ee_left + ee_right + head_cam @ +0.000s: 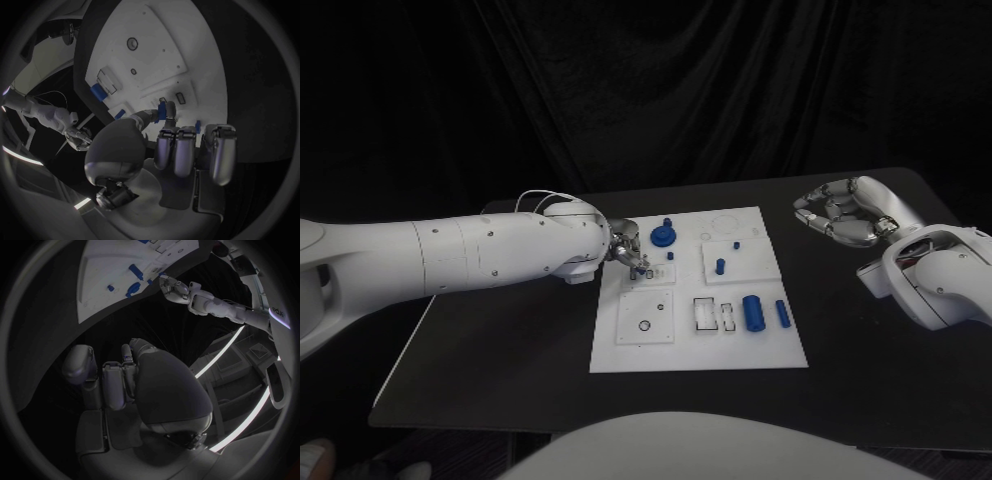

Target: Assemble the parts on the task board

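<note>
The white task board lies in the middle of the black table. My left hand hovers over the board's left edge near its far end. In the left wrist view the left hand pinches a small blue peg between thumb and a finger, just above the board. A round blue disc and a short blue pin stand on the board beside it. Two blue cylinders lie side by side near the board's right edge. My right hand hangs right of the board, fingers curled in on nothing, as the right wrist view also shows.
Recessed slots and holes mark the board's near left corner. Bare black table lies on both sides of the board. A dark curtain closes off the back. The table's far right corner lies just behind my right hand.
</note>
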Motion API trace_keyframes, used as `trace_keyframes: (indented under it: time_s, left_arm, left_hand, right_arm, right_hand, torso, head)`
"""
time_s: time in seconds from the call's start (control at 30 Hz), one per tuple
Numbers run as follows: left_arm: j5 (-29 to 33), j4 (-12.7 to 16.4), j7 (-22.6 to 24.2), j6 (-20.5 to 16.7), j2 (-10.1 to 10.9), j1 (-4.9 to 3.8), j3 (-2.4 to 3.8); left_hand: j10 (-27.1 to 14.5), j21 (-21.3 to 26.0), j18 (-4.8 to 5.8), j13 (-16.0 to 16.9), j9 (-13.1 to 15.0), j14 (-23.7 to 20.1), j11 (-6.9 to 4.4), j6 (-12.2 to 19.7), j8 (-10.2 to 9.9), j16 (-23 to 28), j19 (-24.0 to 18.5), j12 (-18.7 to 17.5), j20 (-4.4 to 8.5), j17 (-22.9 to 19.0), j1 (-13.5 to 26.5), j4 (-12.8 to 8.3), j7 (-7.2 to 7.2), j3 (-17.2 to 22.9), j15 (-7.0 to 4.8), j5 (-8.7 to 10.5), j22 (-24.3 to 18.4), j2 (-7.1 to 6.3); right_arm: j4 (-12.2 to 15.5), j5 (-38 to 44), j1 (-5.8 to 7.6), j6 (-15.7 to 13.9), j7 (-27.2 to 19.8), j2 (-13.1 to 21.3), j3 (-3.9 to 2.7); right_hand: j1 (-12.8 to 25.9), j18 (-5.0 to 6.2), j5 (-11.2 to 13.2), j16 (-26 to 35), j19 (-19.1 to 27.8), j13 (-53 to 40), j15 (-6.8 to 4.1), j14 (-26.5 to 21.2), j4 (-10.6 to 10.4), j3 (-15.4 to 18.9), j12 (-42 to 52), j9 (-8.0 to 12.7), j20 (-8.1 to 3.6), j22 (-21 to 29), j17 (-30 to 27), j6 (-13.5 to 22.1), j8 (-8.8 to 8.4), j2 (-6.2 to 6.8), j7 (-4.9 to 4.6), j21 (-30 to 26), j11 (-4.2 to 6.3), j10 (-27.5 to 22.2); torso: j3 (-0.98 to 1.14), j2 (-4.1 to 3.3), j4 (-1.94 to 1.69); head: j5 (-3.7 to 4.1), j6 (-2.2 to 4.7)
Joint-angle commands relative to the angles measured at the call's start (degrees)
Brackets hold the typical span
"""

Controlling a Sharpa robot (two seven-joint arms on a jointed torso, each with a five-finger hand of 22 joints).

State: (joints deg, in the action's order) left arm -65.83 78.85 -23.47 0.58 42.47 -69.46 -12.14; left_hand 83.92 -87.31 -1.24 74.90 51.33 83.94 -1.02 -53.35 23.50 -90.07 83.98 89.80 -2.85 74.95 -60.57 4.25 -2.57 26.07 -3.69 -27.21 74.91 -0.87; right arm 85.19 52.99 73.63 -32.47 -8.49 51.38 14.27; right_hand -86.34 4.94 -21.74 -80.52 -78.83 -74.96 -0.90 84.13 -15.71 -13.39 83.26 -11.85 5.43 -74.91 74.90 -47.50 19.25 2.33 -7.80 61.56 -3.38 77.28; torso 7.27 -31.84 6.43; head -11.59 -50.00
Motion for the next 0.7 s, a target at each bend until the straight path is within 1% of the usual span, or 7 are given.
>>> trace_keyframes:
  time_s: [0.03,0.13,0.23,0.27,0.3,0.4,0.7]
  left_arm:
    - [0.07,0.31,0.21,-3.01,0.29,0.27,0.04]
    - [1.41,0.28,0.00,-4.02,0.40,0.53,0.04]
    - [3.44,0.50,-0.58,-5.38,0.39,0.89,0.04]
    - [3.93,0.59,-0.81,-5.91,0.36,1.07,0.04]
    - [4.24,0.64,-0.98,-6.24,0.33,1.22,0.04]
    - [4.91,0.56,-1.16,-8.18,0.19,1.79,0.04]
    - [5.50,0.39,-1.08,-12.22,0.18,3.02,0.05]
  left_hand:
    - [6.08,0.34,-0.49,15.10,0.07,6.06,-0.45,-0.53,-0.29,0.07,1.03,0.20,0.53,15.05,0.32,-0.43,0.07,0.51,-0.52,0.32,8.70,0.17]
    - [6.08,0.27,-0.44,15.10,0.12,6.06,-0.48,-0.75,-0.30,0.07,1.17,0.20,0.54,15.05,0.46,-0.40,0.10,0.53,-0.54,0.39,8.88,0.19]
    - [6.08,0.35,-0.48,15.10,0.16,6.06,-0.51,-0.93,-0.35,0.07,1.06,0.20,0.56,15.05,0.62,-0.36,0.14,0.56,-0.57,0.53,8.74,0.24]
    - [6.08,0.28,-0.43,15.10,0.19,6.06,-0.55,-1.05,-0.45,0.07,1.20,0.20,0.58,15.05,0.68,-0.39,0.18,0.60,-0.60,0.88,8.92,0.27]
    - [6.08,0.20,-0.38,15.10,0.34,6.06,-0.67,-1.36,-0.76,0.07,1.39,0.20,0.66,15.05,0.82,-0.56,0.30,0.68,-0.71,2.77,9.14,0.37]
    - [6.08,0.24,-0.39,15.10,0.41,6.06,-0.72,-1.58,-0.97,0.07,1.37,0.20,0.72,15.05,0.85,-0.64,0.34,0.83,-0.76,3.49,9.10,0.52]
    - [6.08,0.33,-0.43,15.10,0.53,6.06,-0.79,-1.96,-1.14,0.07,1.28,0.20,0.79,15.05,0.80,-0.71,0.42,1.12,-0.83,3.87,8.97,0.86]
  right_arm:
    - [0.26,0.28,-0.17,0.43,1.18,0.14,-0.04]
    - [0.36,0.28,-0.19,0.52,1.32,0.28,-0.04]
    - [0.39,0.28,-0.19,0.57,1.40,0.32,-0.04]
    - [0.39,0.28,-0.20,0.59,1.42,0.32,-0.04]
    - [0.40,0.28,-0.20,0.60,1.44,0.31,-0.04]
    - [0.44,0.28,-0.20,0.65,1.49,0.28,-0.04]
    - [0.50,0.28,-0.21,0.60,1.66,0.36,-0.04]
  right_hand:
    - [-0.40,0.84,-0.29,0.38,0.10,-0.52,0.18,1.32,0.04,-0.40,-0.13,0.06,-0.04,-7.42,5.79,0.38,0.31,-0.11,-0.09,-0.23,0.14,-0.23]
    - [-0.50,0.85,-0.43,0.43,0.14,-0.53,0.18,1.29,0.08,-0.48,-0.13,0.07,-0.04,-7.40,5.74,0.43,0.38,-0.10,-0.10,-0.32,0.13,-0.24]
    - [-0.50,0.85,-0.43,0.43,0.14,-0.53,0.18,1.29,0.08,-0.48,-0.13,0.07,-0.04,-7.40,5.74,0.43,0.38,-0.10,-0.10,-0.32,0.13,-0.24]
    - [-0.57,0.86,-0.54,0.45,0.17,-0.50,0.19,1.27,0.11,-0.55,-0.15,0.07,-0.04,-7.39,5.72,0.46,0.43,-0.10,-0.11,-0.38,0.12,-0.27]
    - [-0.57,0.86,-0.54,0.45,0.17,-0.50,0.19,1.27,0.11,-0.55,-0.15,0.07,-0.04,-7.39,5.72,0.46,0.43,-0.10,-0.11,-0.38,0.12,-0.27]
    - [-0.63,0.86,-0.63,0.50,0.18,-0.46,0.19,1.25,0.13,-0.59,-0.17,0.07,-0.04,-7.39,5.68,0.48,0.47,-0.10,-0.12,-0.39,0.12,-0.31]
    - [-0.97,0.86,-1.23,0.50,0.20,-0.45,0.20,1.23,0.32,-0.87,-0.17,0.09,-0.04,-7.39,5.67,0.59,0.71,-0.02,-0.13,-0.42,0.11,-0.34]
  torso:
    - [0.01,-0.06,-0.11]
    - [-0.10,-0.11,-0.16]
    - [-0.09,-0.05,-0.17]
    - [-0.09,-0.05,-0.19]
    - [-0.09,-0.05,-0.18]
    - [-0.11,-0.07,-0.04]
    - [-0.04,-0.07,-0.02]
  head:
    - [-0.05,0.00]
    - [-0.10,0.00]
    - [-0.09,0.00]
    - [-0.05,0.00]
    - [-0.04,0.00]
    - [-0.11,0.00]
    - [0.13,0.00]
